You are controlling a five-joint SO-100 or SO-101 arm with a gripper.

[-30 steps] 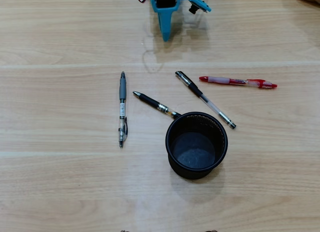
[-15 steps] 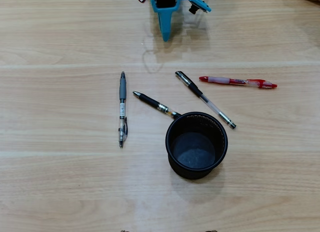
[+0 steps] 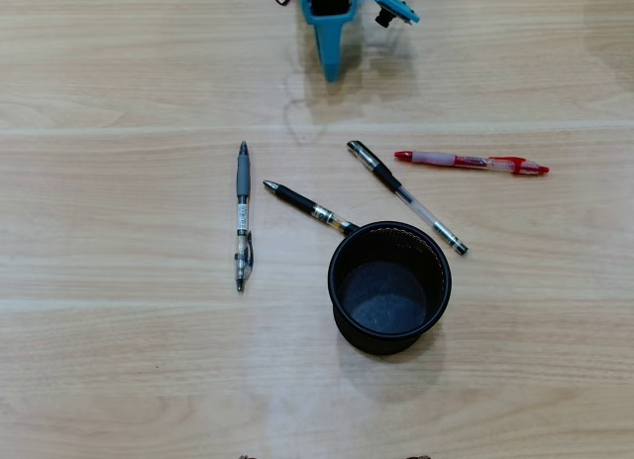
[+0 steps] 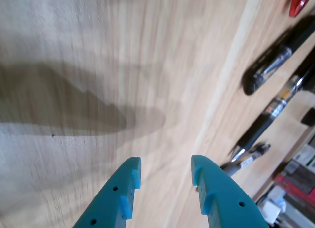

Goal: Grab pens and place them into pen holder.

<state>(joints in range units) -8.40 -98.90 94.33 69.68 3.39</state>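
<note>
Teal plastic jaws (image 4: 162, 181) sit nearest the wrist lens, set apart with nothing between them, above bare light wood-grain bench (image 4: 98, 65). From the overhead view I read four pens, all lying flat: a grey-grip clear-barrel pen (image 3: 241, 216) on the left, a black-grip pen (image 3: 307, 206) whose far end touches or runs behind the black mesh cylindrical pen holder (image 3: 389, 286), a black-capped clear pen (image 3: 406, 196) just beside the holder's rim, and a red translucent pen (image 3: 471, 162) on the right. The holder appears empty.

Hazards, in my judgement: the pens lie low on the bench, so a shallow descent may pinch only air or roll a barrel away. Working either pen near the holder risks nudging or tipping it.
</note>
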